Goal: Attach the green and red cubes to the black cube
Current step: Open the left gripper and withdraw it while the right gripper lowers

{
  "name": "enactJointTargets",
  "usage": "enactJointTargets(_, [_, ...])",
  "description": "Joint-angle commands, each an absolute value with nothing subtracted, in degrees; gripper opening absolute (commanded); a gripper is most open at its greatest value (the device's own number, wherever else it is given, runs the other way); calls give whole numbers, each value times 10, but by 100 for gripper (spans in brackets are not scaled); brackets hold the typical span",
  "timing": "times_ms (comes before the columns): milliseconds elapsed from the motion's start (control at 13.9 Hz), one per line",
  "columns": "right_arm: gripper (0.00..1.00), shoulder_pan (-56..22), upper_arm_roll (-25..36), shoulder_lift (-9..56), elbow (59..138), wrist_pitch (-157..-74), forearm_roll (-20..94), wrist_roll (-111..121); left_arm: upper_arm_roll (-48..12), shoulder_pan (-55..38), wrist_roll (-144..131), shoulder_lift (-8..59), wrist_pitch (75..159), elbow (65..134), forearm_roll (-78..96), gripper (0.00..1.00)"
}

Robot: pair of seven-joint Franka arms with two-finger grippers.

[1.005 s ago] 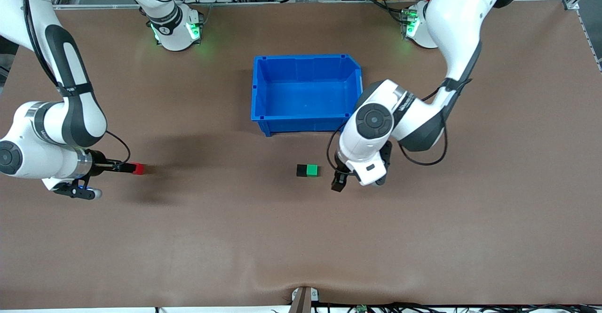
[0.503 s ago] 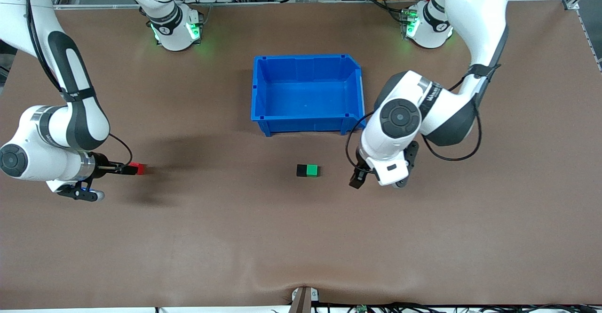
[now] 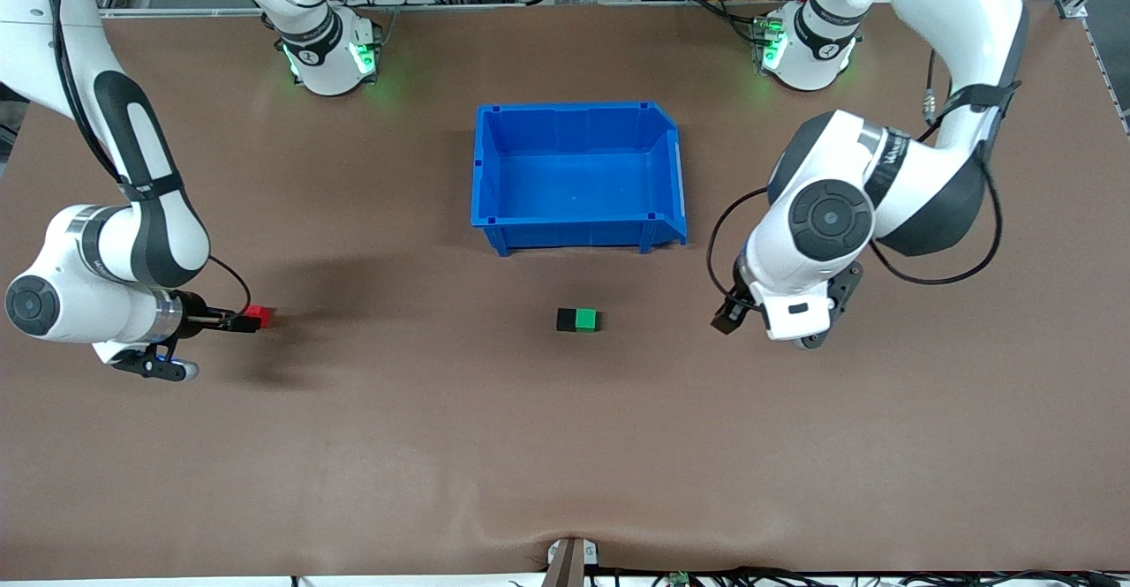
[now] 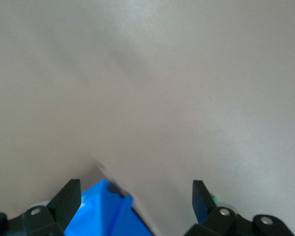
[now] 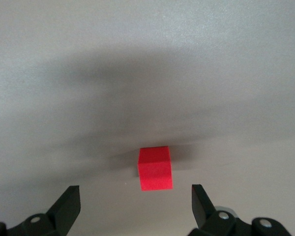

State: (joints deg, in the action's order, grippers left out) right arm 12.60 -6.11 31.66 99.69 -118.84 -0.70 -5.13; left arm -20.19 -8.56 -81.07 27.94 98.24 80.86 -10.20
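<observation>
The black cube (image 3: 566, 319) and the green cube (image 3: 585, 319) lie joined side by side on the table, nearer the front camera than the blue bin (image 3: 487, 172). The red cube (image 3: 259, 313) lies alone toward the right arm's end of the table. My right gripper (image 3: 235, 321) is low beside it. In the right wrist view the gripper (image 5: 135, 206) is open and the red cube (image 5: 155, 168) lies just ahead of its fingertips, not between them. My left gripper (image 3: 726, 318) is open and empty, well off from the joined cubes toward the left arm's end; in its own wrist view (image 4: 135, 204) it faces bare table.
The blue bin stands empty between the two arm bases and the joined cubes; one corner of it (image 4: 105, 211) shows in the left wrist view. The brown table (image 3: 565, 446) stretches wide nearer the front camera.
My left arm has drawn away from the joined black and green cubes toward the left arm's end of the table. My right gripper and the red cube have hardly moved.
</observation>
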Motion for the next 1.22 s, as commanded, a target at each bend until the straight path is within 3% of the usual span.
enactJointTargets(0, [100, 139, -71, 323, 998, -1202, -8, -44, -210, -58, -759, 222, 983, 888, -101, 100])
enactJointTargets(646, [100, 142, -71, 348, 998, -1229, -9, -44, -210, 13, -471, 148, 981, 945, -91, 100])
enactJointTargets(862, [90, 143, -71, 352, 998, -1228, -9, -44, -209, 15, -403, 124, 980, 944, -91, 100])
enactJointTargets(1149, [84, 144, -71, 362, 998, -1232, -9, -44, -210, 25, -362, 98, 977, 933, -91, 100])
